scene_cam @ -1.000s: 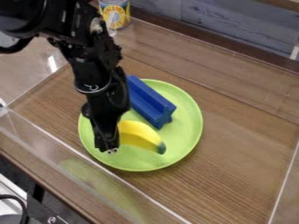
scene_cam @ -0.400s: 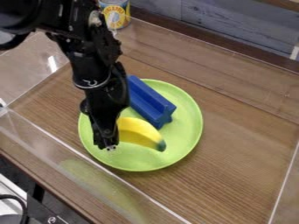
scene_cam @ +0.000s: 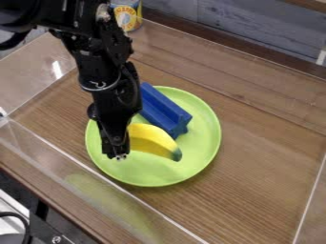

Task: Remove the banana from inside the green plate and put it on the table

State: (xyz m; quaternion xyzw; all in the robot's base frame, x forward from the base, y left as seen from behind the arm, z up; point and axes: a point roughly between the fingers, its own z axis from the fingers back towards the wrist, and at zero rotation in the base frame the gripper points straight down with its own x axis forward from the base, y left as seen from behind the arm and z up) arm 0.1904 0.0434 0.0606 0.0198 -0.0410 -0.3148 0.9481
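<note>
Still banana [scene_cam: 155, 141] inside green plate [scene_cam: 192, 171].

Single view; from above, angled down, whole plate [scene_cam: 192, 172] framed.

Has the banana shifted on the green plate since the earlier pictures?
Yes, slightly: the banana has moved up the picture, its free tip now nearer the blue block and farther from the plate's lower rim.
</note>
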